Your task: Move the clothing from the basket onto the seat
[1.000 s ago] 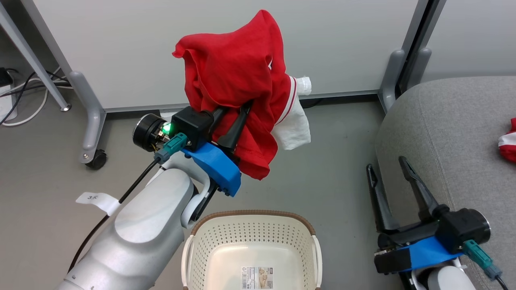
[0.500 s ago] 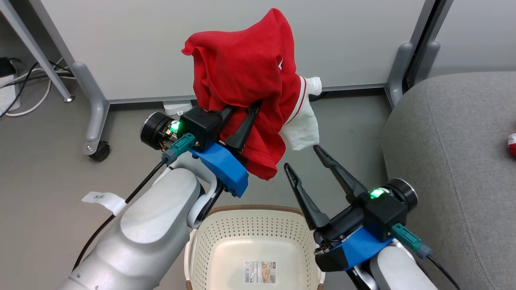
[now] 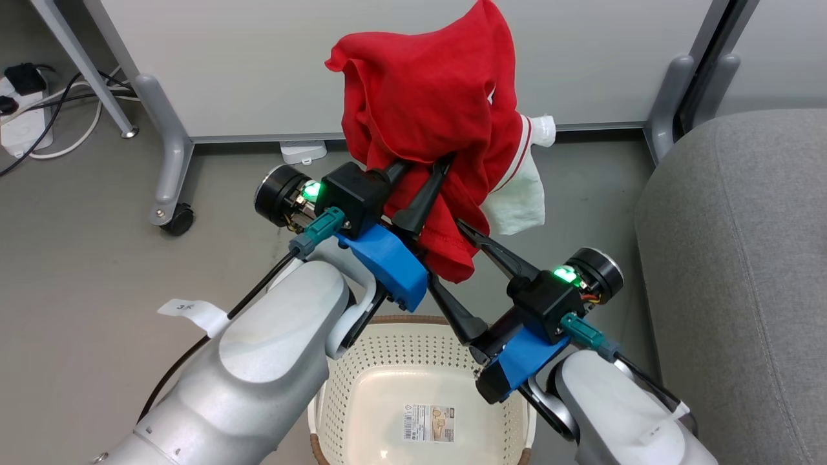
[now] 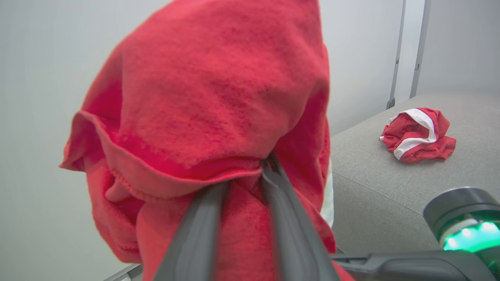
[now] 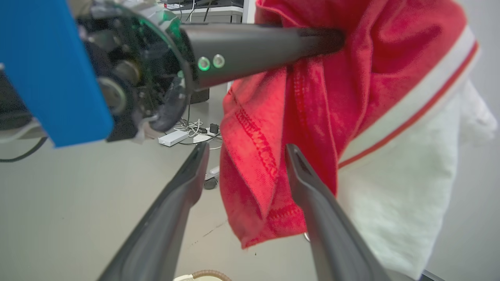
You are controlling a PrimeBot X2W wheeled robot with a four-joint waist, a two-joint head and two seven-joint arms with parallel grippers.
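Note:
A red jersey (image 3: 426, 97) with a white panel hangs in the air above the floor, with my left gripper (image 3: 423, 165) shut on its bunched middle (image 4: 203, 97). My right gripper (image 3: 446, 255) is open, one finger on each side of the jersey's hanging lower hem (image 5: 254, 187), without closing on it. The cream perforated basket (image 3: 387, 349) stands below both arms and holds no clothing; only its floor label (image 3: 429, 423) shows. A second crumpled red and white jersey (image 4: 418, 134) lies on the grey seat (image 3: 743, 258).
White partition panels stand behind, on grey feet with a caster (image 3: 177, 219). A power strip and cables (image 3: 26, 123) lie on the floor at far left. A small white adapter (image 3: 303, 152) sits by the panel's base. The seat's rounded edge is close on the right.
My right arm swung from beside the seat leftwards and forward, until its open fingers straddle the jersey's hem. The left gripper kept its hold. The head camera shifted somewhat.

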